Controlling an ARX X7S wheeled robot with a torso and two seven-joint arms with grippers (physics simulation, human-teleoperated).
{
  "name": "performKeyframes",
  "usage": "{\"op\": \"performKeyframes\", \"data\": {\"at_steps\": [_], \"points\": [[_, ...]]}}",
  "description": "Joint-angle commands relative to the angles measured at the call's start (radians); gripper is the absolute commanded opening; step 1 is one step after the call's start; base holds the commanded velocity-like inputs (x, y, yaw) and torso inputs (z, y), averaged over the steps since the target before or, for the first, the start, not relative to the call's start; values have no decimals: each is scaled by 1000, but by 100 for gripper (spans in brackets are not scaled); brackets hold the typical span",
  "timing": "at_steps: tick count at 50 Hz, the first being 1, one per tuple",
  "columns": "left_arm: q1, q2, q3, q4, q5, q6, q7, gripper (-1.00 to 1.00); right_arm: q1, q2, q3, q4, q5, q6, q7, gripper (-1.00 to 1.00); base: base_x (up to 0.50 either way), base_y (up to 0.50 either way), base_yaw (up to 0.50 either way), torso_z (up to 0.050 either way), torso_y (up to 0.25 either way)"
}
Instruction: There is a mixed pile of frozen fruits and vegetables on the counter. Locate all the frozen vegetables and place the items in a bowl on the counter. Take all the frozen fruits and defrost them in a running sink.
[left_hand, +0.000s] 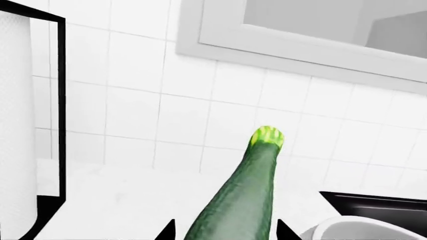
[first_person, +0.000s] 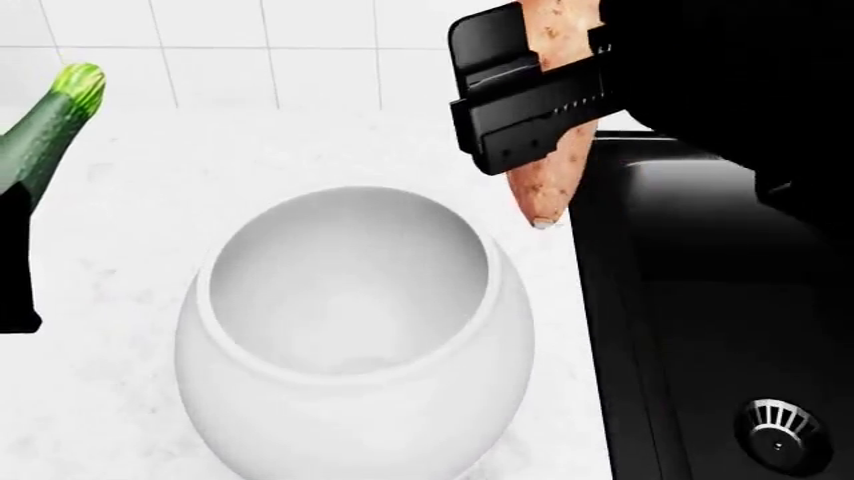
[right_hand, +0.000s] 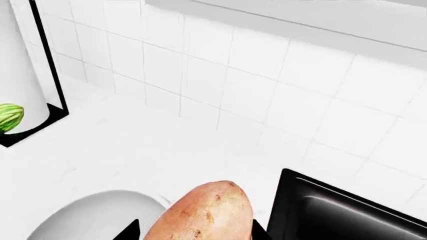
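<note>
My right gripper (first_person: 534, 100) (right_hand: 195, 230) is shut on the speckled orange-tan sweet potato (first_person: 545, 185) (right_hand: 203, 215). It hangs tip down just past the far right rim of the white bowl (first_person: 497, 275) (right_hand: 87, 220), beside the black sink (first_person: 707, 290). My left gripper (left_hand: 225, 230) is shut on the dark green zucchini (left_hand: 243, 190) (first_person: 47, 120), held in the air to the left of the bowl, its pale tip aimed at the tiled wall. The bowl looks empty inside. No frozen fruits are in view.
The white counter (first_person: 134, 200) runs back to a tiled wall. A paper towel roll in a black frame (left_hand: 17, 125) (right_hand: 20, 60) stands at the far left. The sink's silver drain strainer (first_person: 781, 430) shows at lower right.
</note>
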Motion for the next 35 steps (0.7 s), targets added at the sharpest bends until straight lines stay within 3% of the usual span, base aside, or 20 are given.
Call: {"op": "performKeyframes", "data": {"at_steps": [1,12,24,35], "points": [[0,-2,6,5,-6,3,-6,-100,106,-157,-105,270,9,13,-156,-100,0,0,0,0,0],[2,-5,2,6,-14,6,-8,-100,30,-267,-206,354,-153,-84,-348,-100,0,0,0,0,0],[9,-11,-3,2,-13,13,-2,-100,-27,-278,-173,350,-26,-67,-224,-100,0,0,0,0,1],[9,-10,5,-6,-1,19,9,-100,-73,-281,-199,358,-35,-81,-221,-100,0,0,0,0,0]]}}
